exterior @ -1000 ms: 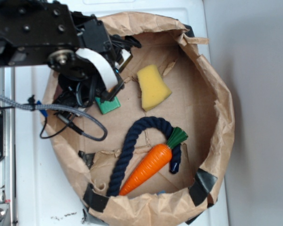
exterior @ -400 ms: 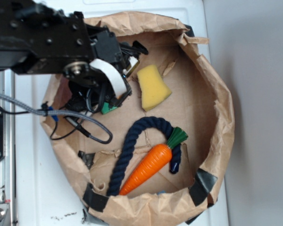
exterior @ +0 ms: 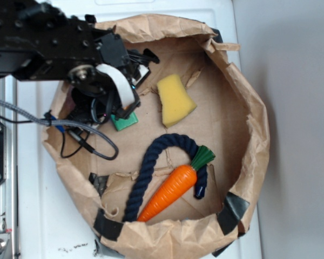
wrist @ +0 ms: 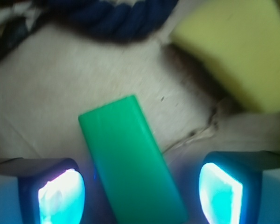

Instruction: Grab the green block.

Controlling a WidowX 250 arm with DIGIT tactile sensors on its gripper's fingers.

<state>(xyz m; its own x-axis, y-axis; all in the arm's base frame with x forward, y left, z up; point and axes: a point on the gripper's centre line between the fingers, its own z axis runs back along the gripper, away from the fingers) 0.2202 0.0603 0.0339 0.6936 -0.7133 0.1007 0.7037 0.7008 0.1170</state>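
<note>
The gripper (wrist: 140, 186) is spread wide, with the green block (wrist: 130, 158) lying tilted between its fingers (wrist: 60, 193), neither touching it, near the yellow sponge (wrist: 233, 51).

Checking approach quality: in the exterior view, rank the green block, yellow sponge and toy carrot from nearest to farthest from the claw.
1. Green block: right at the claw, partly under it.
2. Yellow sponge: to its right.
3. Toy carrot: farthest, near the bag's lower edge.
</note>
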